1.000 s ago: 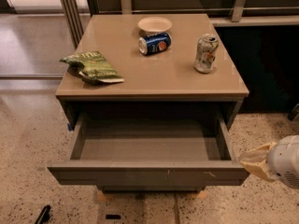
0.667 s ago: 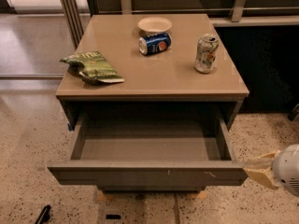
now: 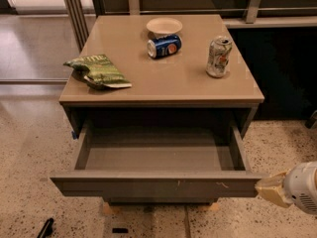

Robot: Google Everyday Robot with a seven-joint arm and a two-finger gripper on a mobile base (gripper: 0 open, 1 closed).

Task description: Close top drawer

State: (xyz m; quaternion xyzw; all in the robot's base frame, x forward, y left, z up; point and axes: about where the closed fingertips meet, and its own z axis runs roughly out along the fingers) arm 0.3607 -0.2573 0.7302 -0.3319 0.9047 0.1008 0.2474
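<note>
Drawer check: top drawer (image 3: 158, 185) juts wide open below the counter (image 3: 163, 86), with pale scratches right of centre. My end effector (image 3: 263, 186) sits at its right front corner, partly cut off by the frame edge; its jaws are together. Blue can (image 3: 163, 46), silver can (image 3: 218, 56) and green bag (image 3: 97, 71) all carry print I can't read.

Grey top drawer (image 3: 158, 185) stands wide open, front scratched; gripper (image 3: 270, 188) just beside its right end.
</note>
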